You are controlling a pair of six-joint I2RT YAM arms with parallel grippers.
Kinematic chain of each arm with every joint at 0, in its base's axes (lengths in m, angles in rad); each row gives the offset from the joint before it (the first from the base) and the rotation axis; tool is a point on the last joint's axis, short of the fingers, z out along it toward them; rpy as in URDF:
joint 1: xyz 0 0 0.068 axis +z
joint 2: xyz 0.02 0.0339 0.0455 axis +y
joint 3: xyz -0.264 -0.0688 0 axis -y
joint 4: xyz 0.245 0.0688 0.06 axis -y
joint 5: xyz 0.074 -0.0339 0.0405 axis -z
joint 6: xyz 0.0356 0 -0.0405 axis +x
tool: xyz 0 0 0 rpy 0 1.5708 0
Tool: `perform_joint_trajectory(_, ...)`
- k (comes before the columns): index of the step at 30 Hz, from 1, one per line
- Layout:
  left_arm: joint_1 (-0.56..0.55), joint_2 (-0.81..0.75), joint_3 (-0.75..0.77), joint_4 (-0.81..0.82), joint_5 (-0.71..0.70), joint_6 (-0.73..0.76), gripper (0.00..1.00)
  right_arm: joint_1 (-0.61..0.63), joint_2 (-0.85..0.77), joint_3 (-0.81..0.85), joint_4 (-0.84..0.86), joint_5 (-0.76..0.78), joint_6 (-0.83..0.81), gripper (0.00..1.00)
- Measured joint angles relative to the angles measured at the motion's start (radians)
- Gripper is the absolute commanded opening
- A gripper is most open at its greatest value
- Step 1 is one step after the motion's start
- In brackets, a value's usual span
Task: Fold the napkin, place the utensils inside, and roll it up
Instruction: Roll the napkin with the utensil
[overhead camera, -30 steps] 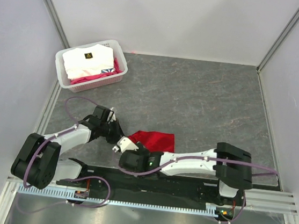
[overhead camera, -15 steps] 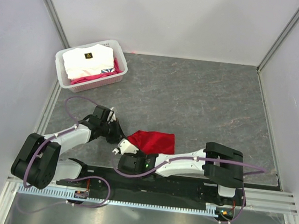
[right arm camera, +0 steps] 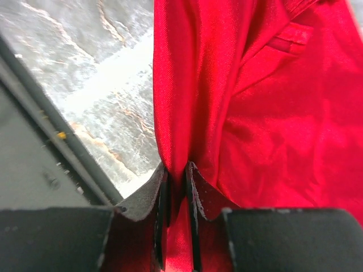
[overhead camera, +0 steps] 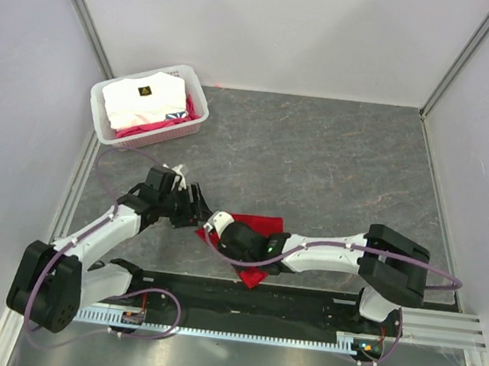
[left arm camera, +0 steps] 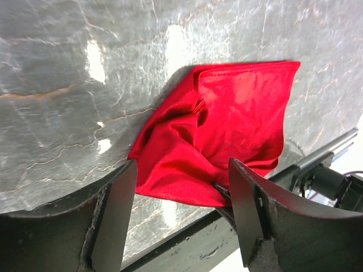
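Observation:
The red napkin (overhead camera: 262, 226) lies crumpled near the table's front edge, one corner trailing toward the black rail. In the right wrist view, my right gripper (right arm camera: 177, 181) is shut on a bunched fold of the napkin (right arm camera: 272, 113). It sits at the middle of the cloth's front edge. My left gripper (overhead camera: 196, 207) stands open just left of it. In the left wrist view, the open left gripper (left arm camera: 181, 218) frames the napkin (left arm camera: 227, 124) without touching it. The utensils are out of view.
A white basket (overhead camera: 103, 123) holding white and pink folded fabric stands at the back left. A black rail (overhead camera: 302, 300) runs along the table's front edge, close under the napkin. Grey walls enclose the table on three sides.
My left gripper has opened, let go of the napkin and risen a little. My right gripper has shut on the cloth, and a red corner now trails toward the rail.

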Motion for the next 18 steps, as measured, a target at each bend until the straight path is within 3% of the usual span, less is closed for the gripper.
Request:
perform_joint_trajectory(8,0.005,-0.096,-0.008,-0.037,-0.061,0.0,0.73,-0.197,-0.012,-0.045,0.08,-0.443,-0.036,0.14)
perform_joint_trajectory(18,0.005,-0.139,-0.062,-0.039,-0.09,0.008,0.72,-0.415,0.148,0.001,0.125,-0.942,-0.043,0.09)
